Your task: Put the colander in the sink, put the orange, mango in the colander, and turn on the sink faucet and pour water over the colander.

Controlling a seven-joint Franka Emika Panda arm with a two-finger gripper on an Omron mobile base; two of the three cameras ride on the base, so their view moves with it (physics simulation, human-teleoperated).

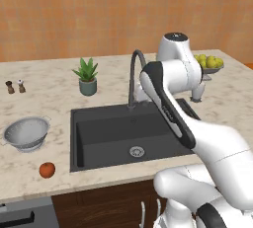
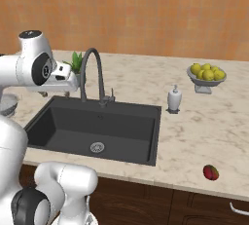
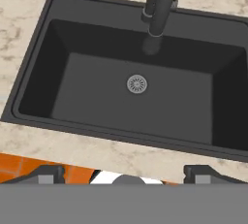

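The wide-open, empty gripper (image 3: pixel 124 172) hangs above the large dark grey rectangular sink (image 3: pixel 43 80), so the robot should swing left to the silvery perforated colander (image 1: pixel 26 132) on the marbled tabletop (image 1: pixel 49 98) and grasp its rim.

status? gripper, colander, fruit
Gripper open, empty, above the sink. Colander and orange on counter left of sink, mango right. Basin clear, faucet off.

Obscured and cropped items, sink counter

Colander (image 2: pixel 7 103): mostly behind the arm, cut by the left edge. Potted plant (image 2: pixel 76 62): partly behind the arm. Fruit bowl (image 1: pixel 211 65): left part hidden. Sink faucet (image 3: pixel 160 2): top cropped. Shakers (image 1: pixel 15 86): not visible in the right base view.
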